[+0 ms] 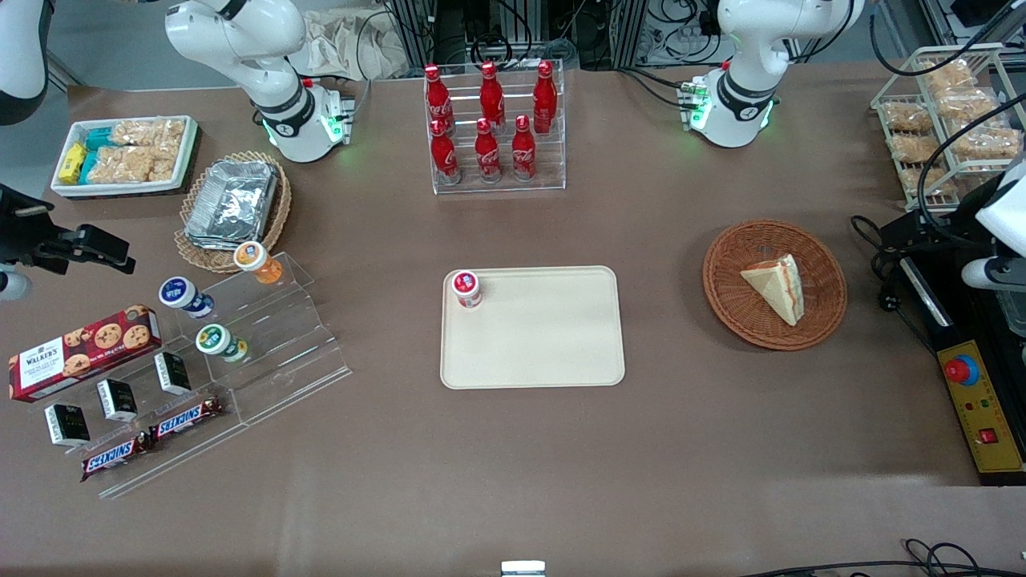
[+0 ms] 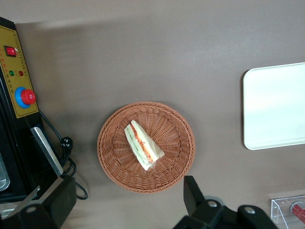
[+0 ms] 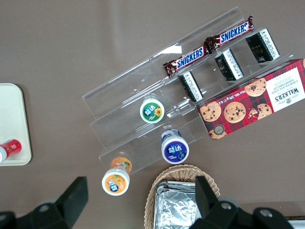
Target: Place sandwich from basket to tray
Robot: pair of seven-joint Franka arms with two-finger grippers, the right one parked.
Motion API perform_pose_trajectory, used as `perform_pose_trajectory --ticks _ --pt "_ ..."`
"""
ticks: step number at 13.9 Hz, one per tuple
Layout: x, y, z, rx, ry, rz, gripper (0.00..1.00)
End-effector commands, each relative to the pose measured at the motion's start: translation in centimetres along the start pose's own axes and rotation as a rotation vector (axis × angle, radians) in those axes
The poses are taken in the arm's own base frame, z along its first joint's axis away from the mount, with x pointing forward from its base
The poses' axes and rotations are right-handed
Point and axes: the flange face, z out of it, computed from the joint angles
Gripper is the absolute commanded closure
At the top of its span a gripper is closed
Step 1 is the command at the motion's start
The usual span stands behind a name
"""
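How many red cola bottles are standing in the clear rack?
6. Three red cola bottles stand in the clear rack's row nearer the front camera, and three in the raised row above it. None seems hidden.

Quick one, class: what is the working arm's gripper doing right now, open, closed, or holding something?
Gripper: open and empty, hanging high above the basket, where the sandwich lies untouched.
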Motion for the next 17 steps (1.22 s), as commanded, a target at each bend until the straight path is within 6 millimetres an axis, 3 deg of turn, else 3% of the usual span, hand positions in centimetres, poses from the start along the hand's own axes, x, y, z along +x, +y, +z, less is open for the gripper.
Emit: perform_pose_trajectory --ticks 1,14,17 --pt "0.1 0.1 -0.3 0.015 -0.006 0.002 0.00" --pt "0.2 0.9 0.1 -0.002 -0.020 0.024 0.00" --pt "0.1 0.9 1.0 -0.002 -0.042 0.010 0.00"
